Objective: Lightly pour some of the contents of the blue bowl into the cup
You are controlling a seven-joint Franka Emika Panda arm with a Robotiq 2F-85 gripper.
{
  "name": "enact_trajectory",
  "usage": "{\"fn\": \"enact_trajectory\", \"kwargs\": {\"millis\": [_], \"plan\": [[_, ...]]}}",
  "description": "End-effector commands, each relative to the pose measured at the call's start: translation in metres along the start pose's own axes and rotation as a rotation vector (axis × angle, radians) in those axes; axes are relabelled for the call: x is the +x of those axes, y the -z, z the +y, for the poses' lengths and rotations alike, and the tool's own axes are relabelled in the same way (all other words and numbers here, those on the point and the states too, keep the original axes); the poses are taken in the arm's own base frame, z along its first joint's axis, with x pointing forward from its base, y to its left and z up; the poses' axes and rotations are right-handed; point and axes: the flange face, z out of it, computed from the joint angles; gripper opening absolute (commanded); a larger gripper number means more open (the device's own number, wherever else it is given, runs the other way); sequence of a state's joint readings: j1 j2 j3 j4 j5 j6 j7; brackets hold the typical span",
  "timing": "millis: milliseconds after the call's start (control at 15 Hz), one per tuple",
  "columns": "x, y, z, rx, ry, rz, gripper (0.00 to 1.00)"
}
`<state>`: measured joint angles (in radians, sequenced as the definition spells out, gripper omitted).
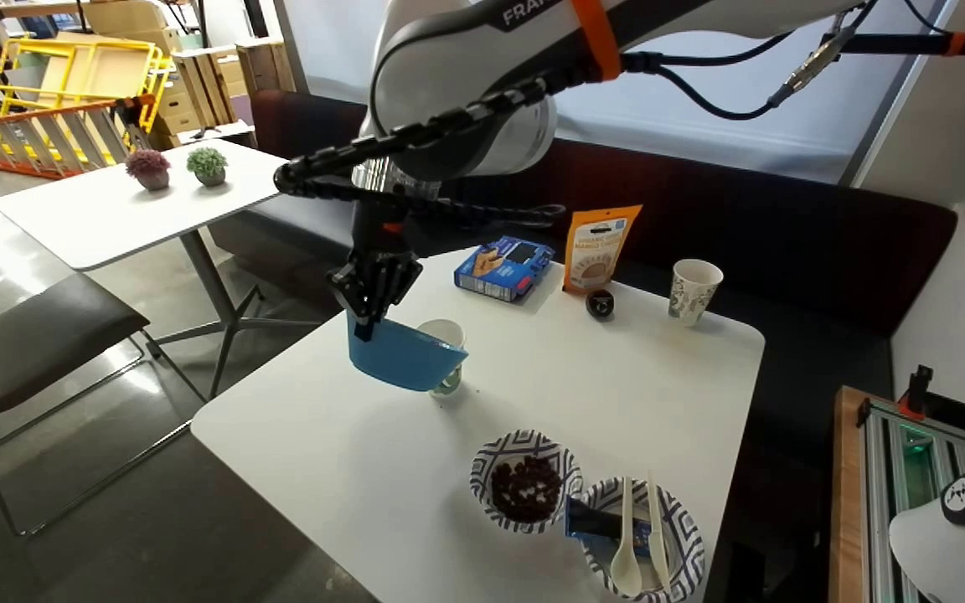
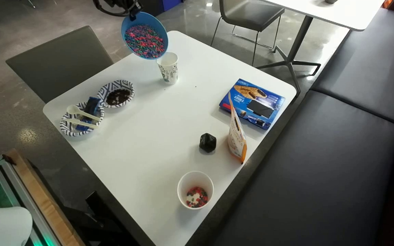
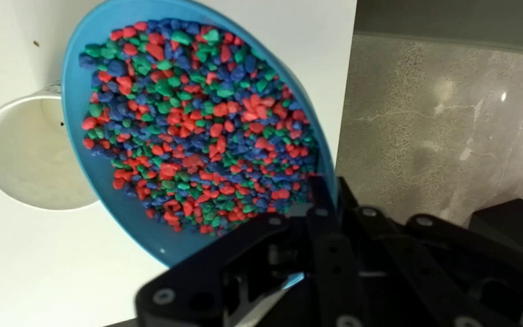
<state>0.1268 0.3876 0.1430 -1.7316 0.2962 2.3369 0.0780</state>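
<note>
The blue bowl (image 1: pixel 405 358) is tilted, its low rim beside and over the edge of a patterned pale cup (image 2: pixel 169 71). The bowl's contents, many small red, blue and green bits (image 3: pixel 198 136), lie inside it. In the wrist view the cup (image 3: pixel 25 154) is partly hidden behind the bowl's rim; its visible inside is pale with a small dark speck. My gripper (image 3: pixel 337 195) is shut on the bowl's rim, one finger inside and one outside. It holds the bowl above the table, also seen in both exterior views.
Another patterned cup (image 2: pixel 183 182) holds some red and dark bits. A patterned bowl (image 1: pixel 482 469) with dark filling and a plate (image 1: pixel 688 536) with cutlery stand nearby. A blue box (image 2: pixel 251 102), an orange pouch (image 1: pixel 604 243) and a black object (image 2: pixel 207 142) stand on the table.
</note>
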Motion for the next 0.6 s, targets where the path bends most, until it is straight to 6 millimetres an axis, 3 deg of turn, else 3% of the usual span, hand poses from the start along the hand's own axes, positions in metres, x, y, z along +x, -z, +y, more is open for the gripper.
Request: {"fn": "enact_trajectory", "kwargs": {"millis": [0, 533], "plan": [[0.002, 0.002, -0.001, 0.021, -0.005, -0.008, 0.01], [0.005, 0.015, -0.007, 0.049, 0.009, 0.020, 0.01]]}}
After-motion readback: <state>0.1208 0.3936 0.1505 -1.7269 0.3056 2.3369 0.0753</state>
